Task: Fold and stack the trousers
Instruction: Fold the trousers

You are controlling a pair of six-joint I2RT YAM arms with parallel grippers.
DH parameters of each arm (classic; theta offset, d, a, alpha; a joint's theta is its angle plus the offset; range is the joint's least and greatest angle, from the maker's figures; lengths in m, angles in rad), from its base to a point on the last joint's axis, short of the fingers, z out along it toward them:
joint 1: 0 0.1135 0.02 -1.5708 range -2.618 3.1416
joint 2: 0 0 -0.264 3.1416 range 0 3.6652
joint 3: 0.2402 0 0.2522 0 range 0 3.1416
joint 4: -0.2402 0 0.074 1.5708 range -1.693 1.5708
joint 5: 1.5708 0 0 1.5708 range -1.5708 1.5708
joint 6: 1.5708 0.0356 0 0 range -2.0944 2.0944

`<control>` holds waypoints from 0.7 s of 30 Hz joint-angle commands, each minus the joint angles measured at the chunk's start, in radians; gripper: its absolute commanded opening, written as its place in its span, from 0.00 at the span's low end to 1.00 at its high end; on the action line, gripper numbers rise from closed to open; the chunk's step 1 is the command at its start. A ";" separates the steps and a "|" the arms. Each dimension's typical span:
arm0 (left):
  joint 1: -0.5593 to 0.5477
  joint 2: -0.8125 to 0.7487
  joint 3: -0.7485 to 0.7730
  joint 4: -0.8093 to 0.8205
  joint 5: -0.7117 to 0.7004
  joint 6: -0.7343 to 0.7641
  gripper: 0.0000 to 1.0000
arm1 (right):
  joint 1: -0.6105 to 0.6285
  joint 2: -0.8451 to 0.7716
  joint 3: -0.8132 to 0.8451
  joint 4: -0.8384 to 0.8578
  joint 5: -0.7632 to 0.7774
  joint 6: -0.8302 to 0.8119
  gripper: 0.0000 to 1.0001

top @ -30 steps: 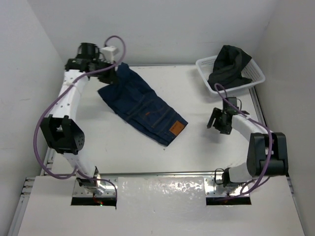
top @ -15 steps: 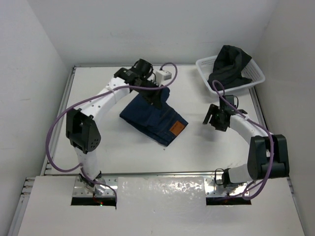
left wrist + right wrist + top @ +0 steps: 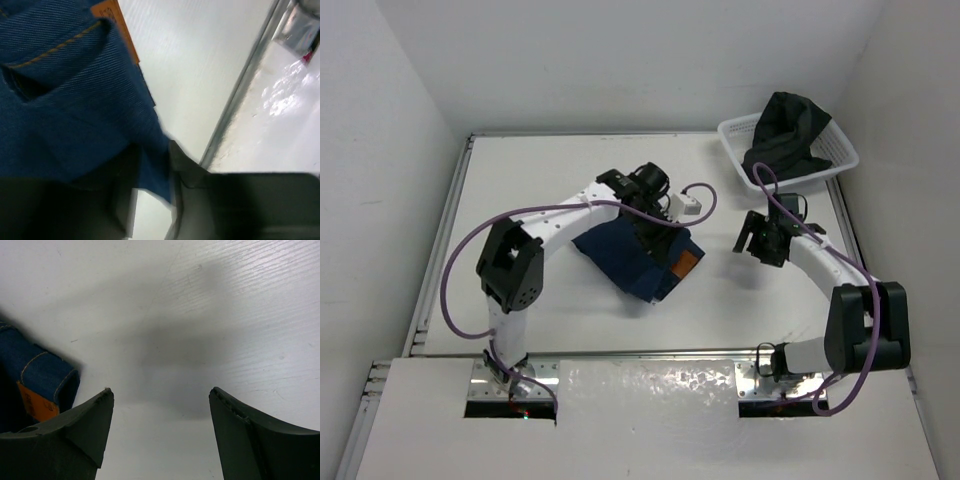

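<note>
So the trousers (image 3: 630, 258) sit as a folded bundle mid-counter (image 3: 550, 160). Their long axis runs diagonally from far-left to near-right, with the tan patch (image 3: 686, 264) end toward the right hand (image 3: 760, 246). The left hand (image 3: 665, 228) is right over the bundle near the patch end with a flap of denim between its fingers (image 3: 187, 175). Honestly I can't tell if it's pinching or letting go. The right hand hovers spread wide and empty, a bit off the patch end, so the left is clearly nearer.

The left arm stretches forward and inward, the left gripper (image 3: 658, 228) pointing down with jaws nearly together, grip unclear, while the right arm holds the right gripper (image 3: 160, 392) low, jaws spread wide.
</note>
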 commanded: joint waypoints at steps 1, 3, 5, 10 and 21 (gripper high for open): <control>-0.003 0.029 -0.011 0.038 0.039 0.022 0.61 | -0.003 -0.026 0.024 0.004 0.005 -0.014 0.75; -0.004 0.035 0.005 0.045 0.079 0.038 0.81 | -0.006 -0.030 0.026 0.007 0.005 -0.013 0.76; -0.006 0.032 0.035 0.043 0.099 0.059 1.00 | -0.006 -0.035 0.032 0.007 -0.018 -0.002 0.77; 0.055 0.015 0.199 0.008 0.079 0.091 1.00 | -0.022 -0.073 0.028 0.008 -0.050 0.033 0.76; 0.437 0.077 0.075 0.204 -0.177 -0.010 0.77 | 0.206 -0.155 -0.101 0.184 -0.221 0.203 0.75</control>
